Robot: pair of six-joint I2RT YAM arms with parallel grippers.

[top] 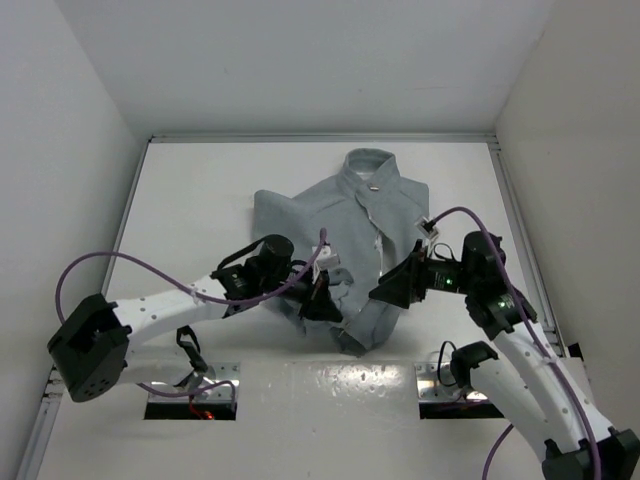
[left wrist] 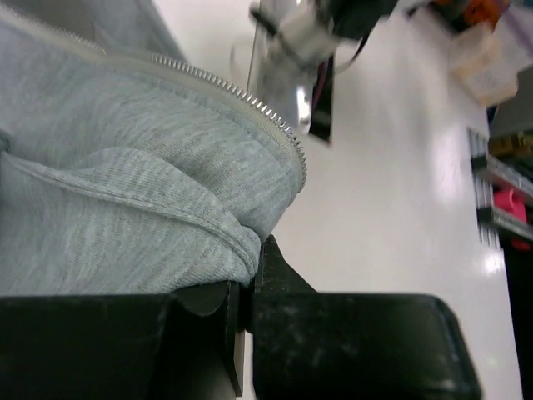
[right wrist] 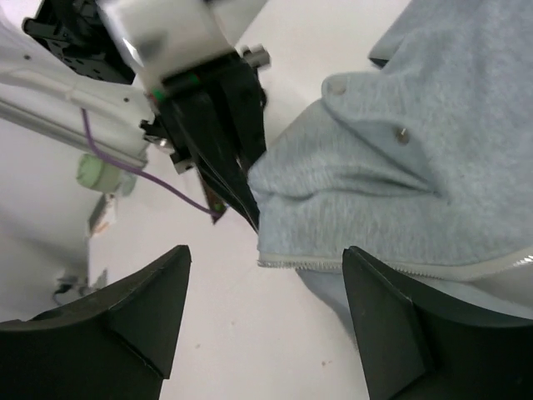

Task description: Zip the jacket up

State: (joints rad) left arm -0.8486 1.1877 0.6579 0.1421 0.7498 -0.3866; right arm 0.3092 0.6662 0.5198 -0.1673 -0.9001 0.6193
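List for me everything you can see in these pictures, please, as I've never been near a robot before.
jacket: one, light grey, crumpled on the middle of the table, collar at the far end.
zipper teeth: one row in close view, silvery, along the jacket's open front edge.
studs: two, small, greyish, on the jacket's fabric near the right hand.
table: one, white, walled on three sides.
cables: two, purple, one looping off each arm.
arms: two, white with black joints, reaching in from the near edge.
left hand: one, black, pinched shut on the jacket's hem.
right hand: one, black, open, holding nothing, beside the hem.
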